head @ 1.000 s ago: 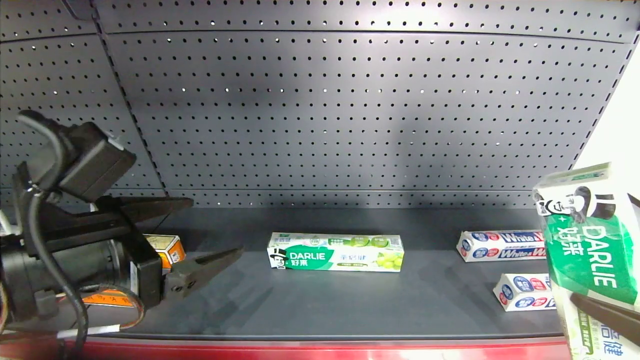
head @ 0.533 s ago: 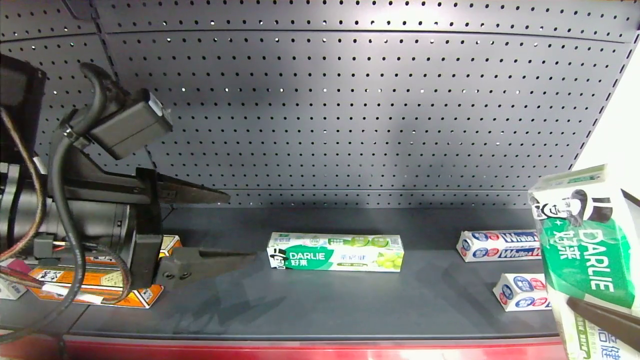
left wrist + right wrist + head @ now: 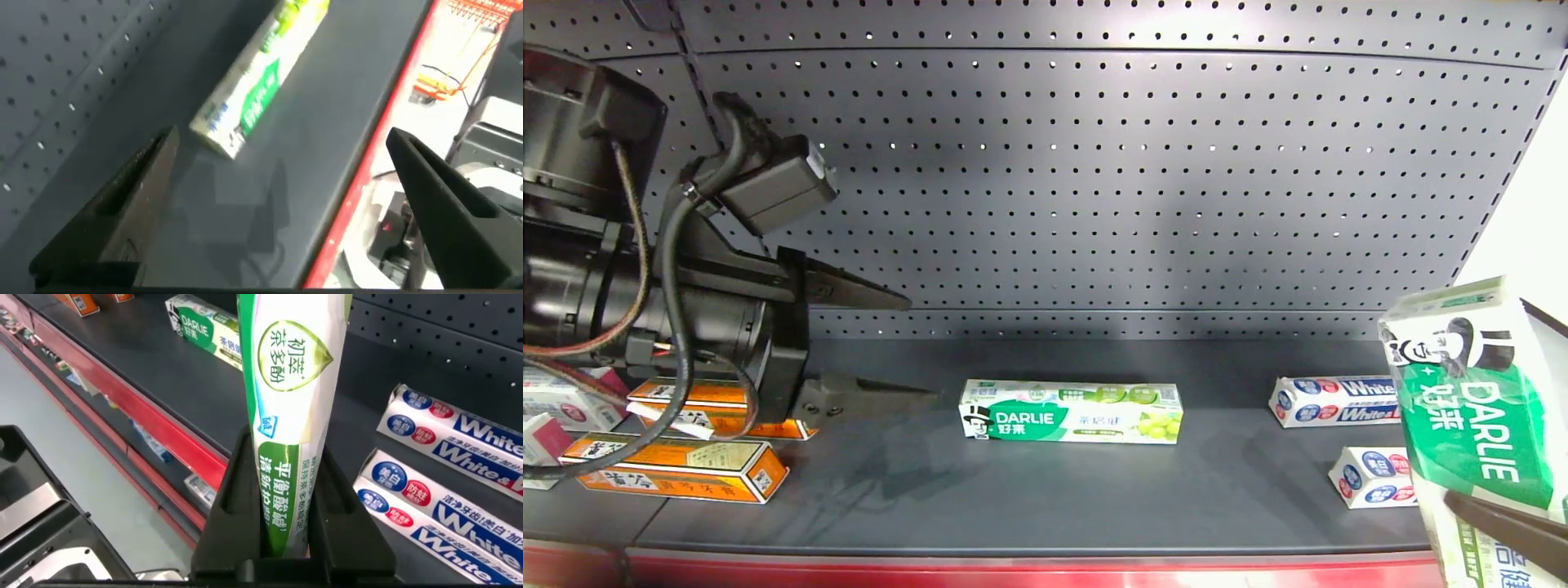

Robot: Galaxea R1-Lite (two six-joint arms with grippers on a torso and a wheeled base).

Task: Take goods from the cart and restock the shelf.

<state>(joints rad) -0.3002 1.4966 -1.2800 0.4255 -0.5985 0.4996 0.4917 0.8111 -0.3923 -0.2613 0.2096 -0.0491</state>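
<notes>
Head view: dark grey shelf deck (image 3: 1045,498), perforated grey back panel (image 3: 1094,204) behind it, red strip (image 3: 1045,567) along the front edge.

On deck:
- centre: green toothpaste box (image 3: 1070,412), flat, long side to the back panel
- right: two white-and-blue boxes, rear (image 3: 1339,400) and front (image 3: 1372,478), near each other, not touching
- left: two orange boxes, front (image 3: 678,469) and rear (image 3: 719,408), flat; white-and-pink boxes (image 3: 556,404) at the far left edge

Left gripper (image 3: 921,353): above the left of the deck, jaws wide apart, nothing between them. Left wrist view puts the green box ahead of the fingers (image 3: 122,212), well apart from them.

Right gripper (image 3: 282,457): clamped on the lower part of a second green box, the held toothpaste box (image 3: 1474,408), upright at the right end, off the deck.

Room: grey floor below the red strip in the right wrist view. Past the strip in the left wrist view, orange and white equipment (image 3: 458,73), possibly the cart; too unclear to confirm.

Change over 1.0 s: left gripper rose and moved rightward, jaws open throughout, uncovering the orange boxes. Held box shifted slightly left. Boxes lying on the deck unmoved.
</notes>
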